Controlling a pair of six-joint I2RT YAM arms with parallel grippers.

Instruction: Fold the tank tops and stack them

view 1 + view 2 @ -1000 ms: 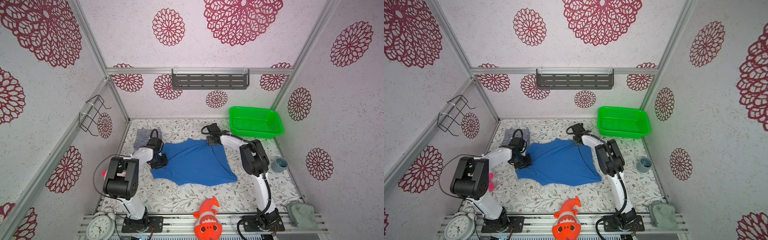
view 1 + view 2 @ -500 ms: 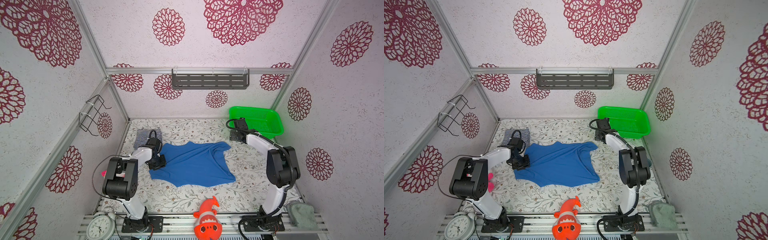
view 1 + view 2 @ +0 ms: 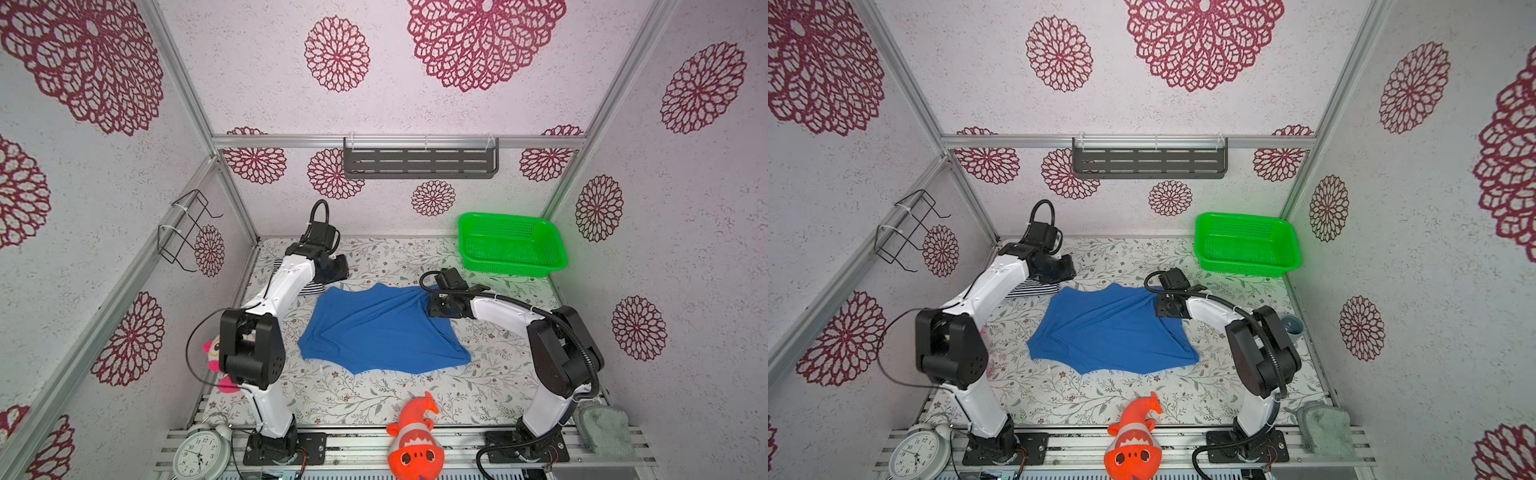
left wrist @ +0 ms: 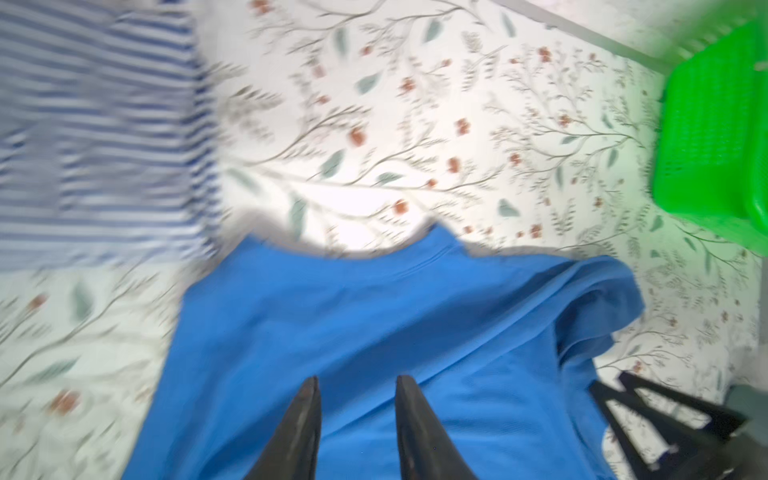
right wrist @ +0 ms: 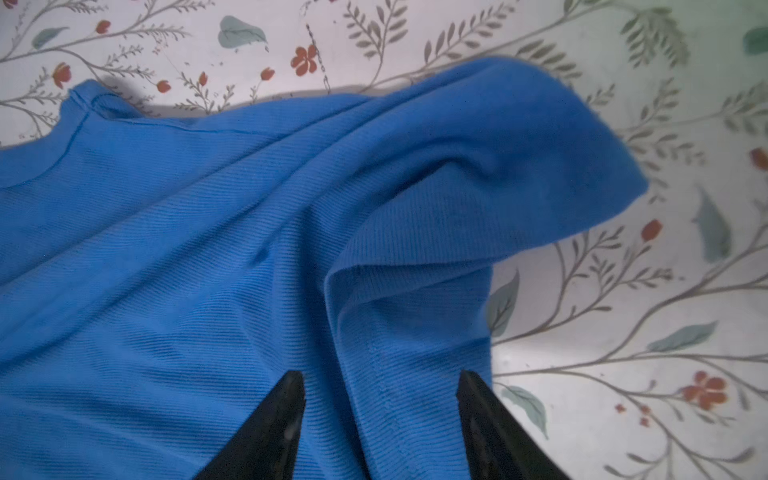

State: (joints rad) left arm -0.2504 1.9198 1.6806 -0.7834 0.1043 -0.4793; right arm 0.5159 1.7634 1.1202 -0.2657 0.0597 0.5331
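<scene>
On the table (image 3: 374, 399): blue tank top (image 3: 382, 328) spread out, striped tank top (image 3: 1034, 288) apparently folded, just beside its far left corner.
Right hand (image 5: 381, 376) is open, astride a raised edge fold; pinch both layers before lifting. Left hand (image 4: 357, 379) hovers open and empty above the blue cloth.
</scene>
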